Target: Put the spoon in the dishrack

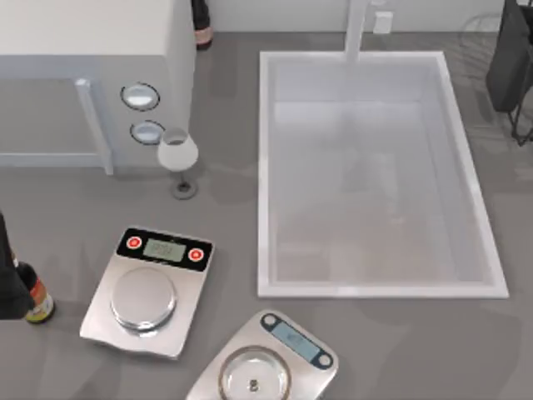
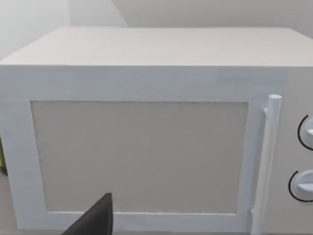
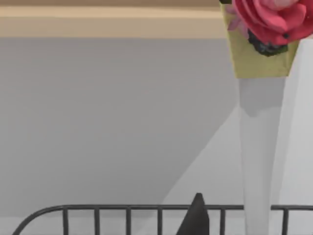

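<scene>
A flower (image 3: 261,147) stands upright in the right wrist view, its long cream-white stem rising to a yellow and red-pink end. It crosses in front of the dishrack (image 3: 127,208), whose thin dark wire rail runs low across that view. A dark part of my right gripper (image 3: 197,219) shows just beside the stem; whether it holds the flower cannot be told. In the top view my right arm (image 1: 510,62) hangs at the far right back corner over faint dishrack (image 1: 477,37) wires. My left gripper (image 2: 95,221) faces the microwave, and its arm (image 1: 10,279) sits at the left edge.
A large white sink basin (image 1: 265,167) fills the middle right. A white microwave (image 1: 92,50) stands at the back left with a wine glass (image 1: 178,158) before it. Two kitchen scales (image 1: 148,292) (image 1: 266,362) lie at the front, and a dark bottle (image 1: 35,298) stands by the left arm.
</scene>
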### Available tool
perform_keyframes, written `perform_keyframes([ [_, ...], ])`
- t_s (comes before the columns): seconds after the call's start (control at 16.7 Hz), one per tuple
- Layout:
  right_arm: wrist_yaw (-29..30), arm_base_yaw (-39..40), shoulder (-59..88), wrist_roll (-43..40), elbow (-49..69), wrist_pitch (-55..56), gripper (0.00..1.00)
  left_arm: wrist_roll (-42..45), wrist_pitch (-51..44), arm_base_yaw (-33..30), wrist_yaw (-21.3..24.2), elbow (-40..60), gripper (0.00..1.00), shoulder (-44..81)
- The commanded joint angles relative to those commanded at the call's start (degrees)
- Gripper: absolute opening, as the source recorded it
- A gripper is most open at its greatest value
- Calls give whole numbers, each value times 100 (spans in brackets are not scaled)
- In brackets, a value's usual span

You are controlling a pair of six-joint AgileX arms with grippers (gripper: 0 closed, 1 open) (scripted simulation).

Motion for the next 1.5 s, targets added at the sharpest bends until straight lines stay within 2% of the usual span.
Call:
perform_keyframes([
  [0.42, 163, 163, 287, 4, -113, 325, 0, 0, 0, 0, 0, 0, 100, 0],
  [1.2, 163, 163, 287, 4, -113, 325, 98, 0, 0, 0, 0, 0, 100, 0],
  [1.5, 163, 163, 287, 4, -113, 325, 100, 0, 0, 0, 0, 0, 100, 0],
])
